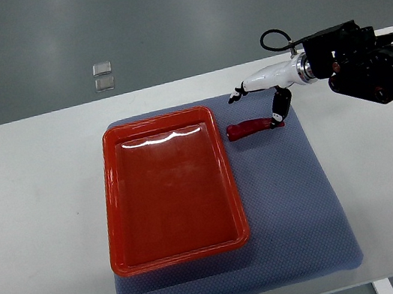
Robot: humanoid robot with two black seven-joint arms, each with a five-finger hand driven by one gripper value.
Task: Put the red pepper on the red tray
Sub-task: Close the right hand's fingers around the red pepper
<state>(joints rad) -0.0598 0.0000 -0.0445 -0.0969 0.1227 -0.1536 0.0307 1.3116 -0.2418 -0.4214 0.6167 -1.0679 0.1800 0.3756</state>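
Note:
A slim red pepper [251,129] lies on the blue mat just right of the red tray's far right corner. The red tray [116,207] sits on the mat's left half and holds nothing. My right hand [258,106] reaches in from the right edge, above and just behind the pepper. Its fingers are spread: one white finger [239,94] points left, another [279,108] hangs down to the pepper's right end. Nothing is grasped. The left arm does not show.
The blue mat [299,212] covers the middle of a white table [34,221]. My right arm's black forearm [373,70] hovers over the table's far right. Two small clear squares [102,76] lie on the grey floor beyond.

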